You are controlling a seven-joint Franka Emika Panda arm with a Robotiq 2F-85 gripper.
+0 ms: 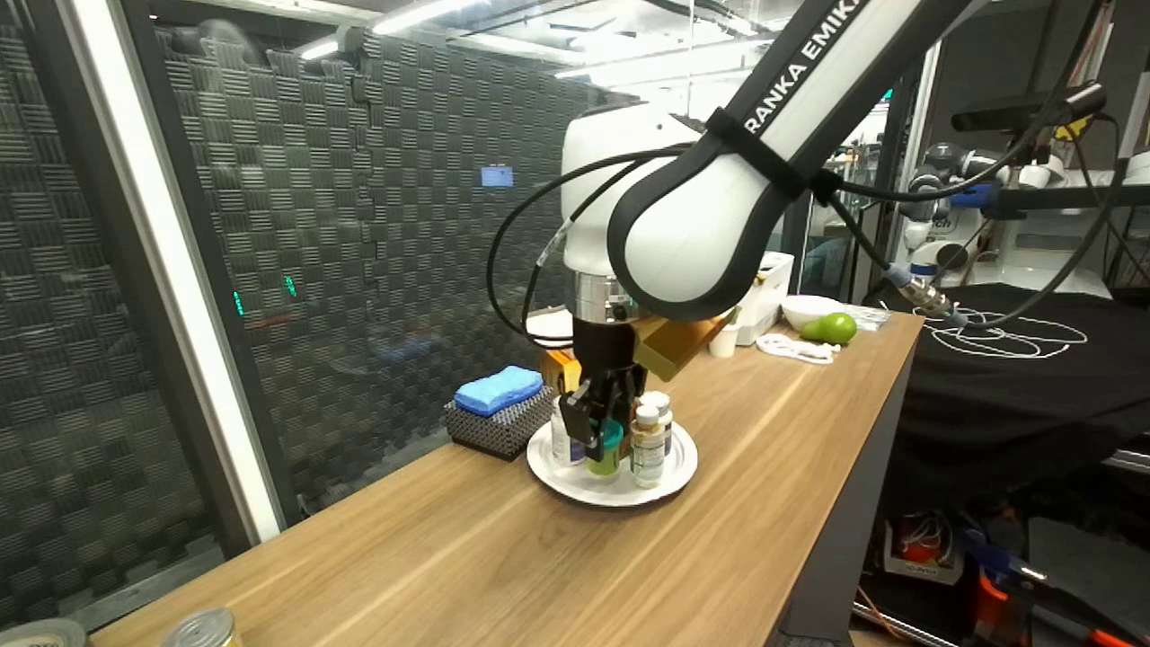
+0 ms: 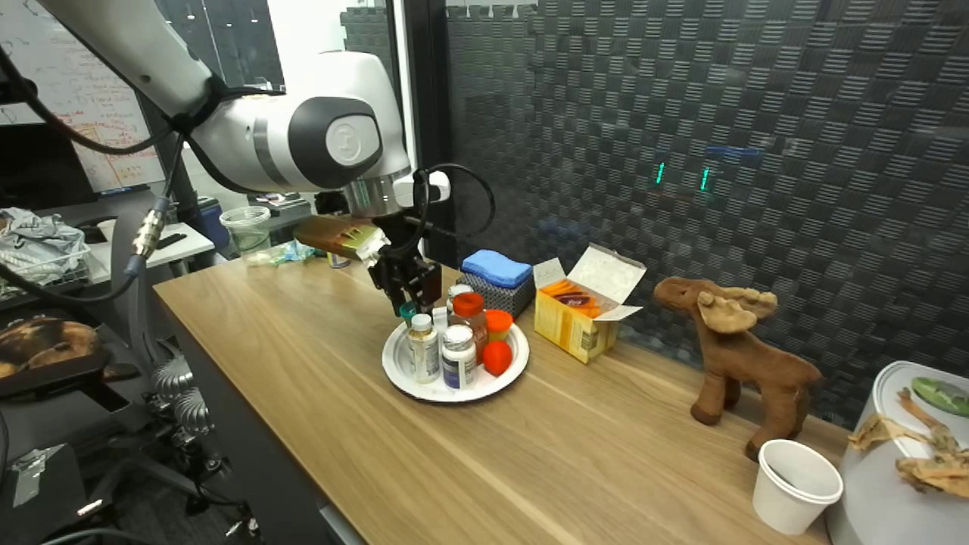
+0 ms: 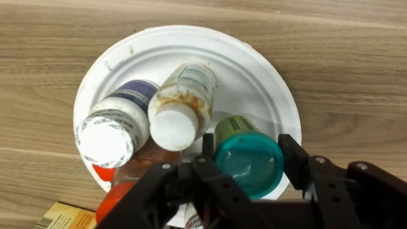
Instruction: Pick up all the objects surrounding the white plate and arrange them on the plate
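The white plate (image 1: 685, 460) lies on the wooden table and shows in both exterior views (image 2: 395, 367). It bears several upright bottles: one with a white cap (image 2: 424, 352), one white with a purple label (image 2: 459, 363), a red-lidded bottle (image 2: 469, 306), an orange-lidded container (image 2: 498, 322) and, partly hidden, another white bottle (image 1: 559, 438). A red object (image 2: 496, 357) lies among them. My gripper (image 3: 246, 149) points down over the plate, its fingers closed against both sides of a green container with a teal lid (image 3: 249, 165). The container appears to stand on the plate (image 3: 187, 31).
A black box with a blue sponge (image 2: 496, 269) and an open yellow box (image 2: 575, 322) stand close behind the plate. A brown plush moose (image 2: 746, 356), a white cup (image 2: 795, 484) and a white bin (image 2: 901, 469) are farther along. A can (image 1: 202, 629) stands at the opposite end.
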